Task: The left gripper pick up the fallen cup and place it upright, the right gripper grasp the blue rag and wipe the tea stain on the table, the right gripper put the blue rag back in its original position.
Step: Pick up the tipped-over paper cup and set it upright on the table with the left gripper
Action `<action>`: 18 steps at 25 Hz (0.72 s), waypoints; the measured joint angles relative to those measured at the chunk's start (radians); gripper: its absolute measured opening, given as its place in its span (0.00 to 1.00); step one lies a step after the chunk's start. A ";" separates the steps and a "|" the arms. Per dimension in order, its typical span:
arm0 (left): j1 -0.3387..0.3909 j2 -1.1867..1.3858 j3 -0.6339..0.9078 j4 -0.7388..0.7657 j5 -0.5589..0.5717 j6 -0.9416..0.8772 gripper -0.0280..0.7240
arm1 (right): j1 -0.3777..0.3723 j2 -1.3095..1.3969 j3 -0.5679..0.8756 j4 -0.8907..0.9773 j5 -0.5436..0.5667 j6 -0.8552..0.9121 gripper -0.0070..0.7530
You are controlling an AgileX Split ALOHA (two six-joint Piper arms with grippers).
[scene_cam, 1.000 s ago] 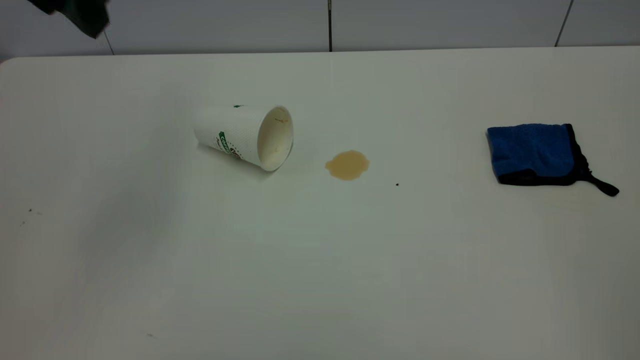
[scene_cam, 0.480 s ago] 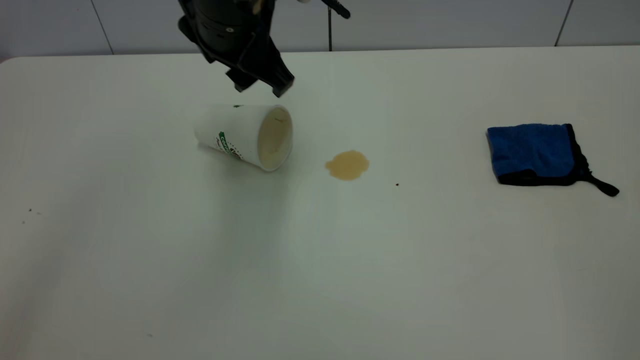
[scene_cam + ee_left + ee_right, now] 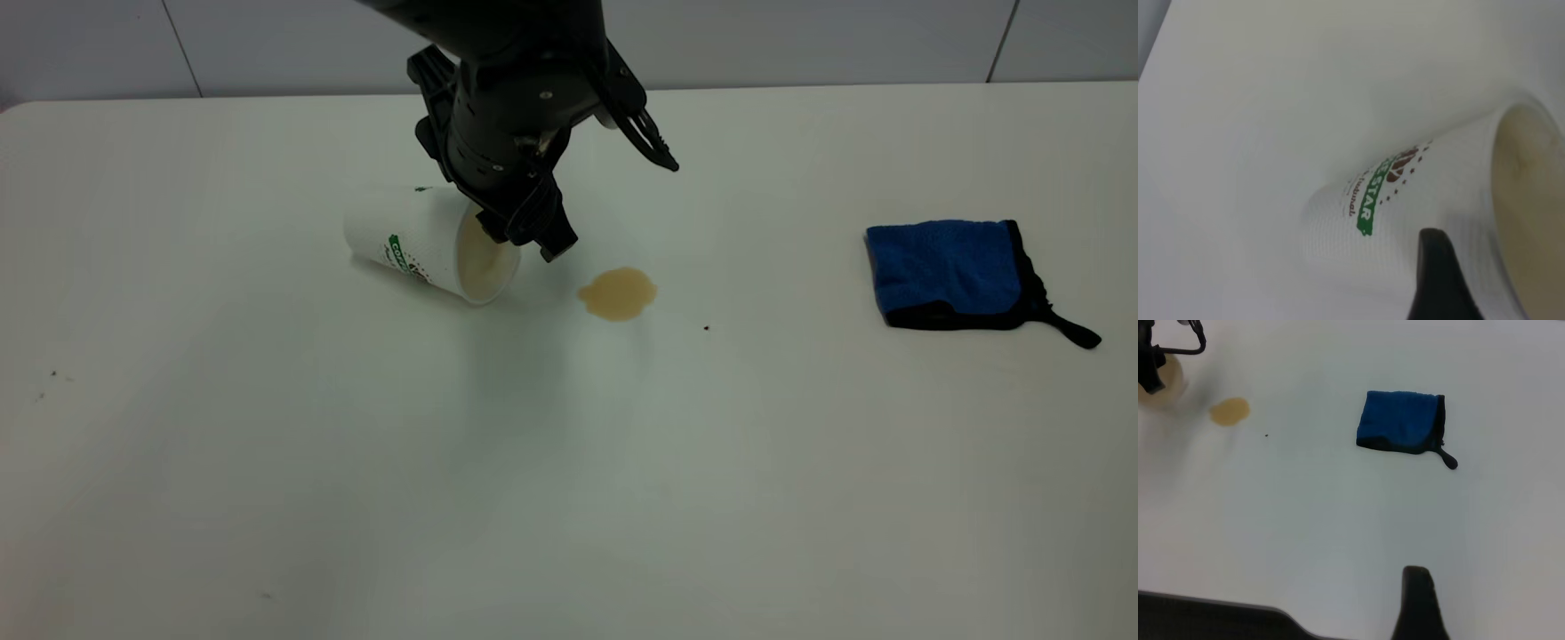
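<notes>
Black left gripper (image 3: 524, 236) at fallen cup (image 3: 418, 242)

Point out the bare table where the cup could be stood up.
The table is bare in front of the cup and between the stain and the rag. It is crowded where the left gripper meets the cup's mouth beside the stain.

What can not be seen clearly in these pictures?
- Left gripper, exterior view: its own body hides whether it touches the cup.
- Left wrist view: the edge cuts off all but one finger.
- Right gripper: only one fingertip shows in the right wrist view.
</notes>
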 joint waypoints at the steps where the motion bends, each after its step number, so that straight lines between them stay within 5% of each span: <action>1: 0.000 0.011 -0.003 0.015 -0.002 0.000 0.70 | 0.000 0.000 0.000 0.000 0.000 0.000 0.77; 12: 0.002 0.086 -0.005 0.283 0.008 -0.173 0.67 | 0.000 0.000 0.000 0.000 0.000 0.000 0.77; 18: 0.025 0.110 -0.005 0.319 0.011 -0.220 0.58 | 0.000 0.000 0.000 0.000 0.000 0.000 0.77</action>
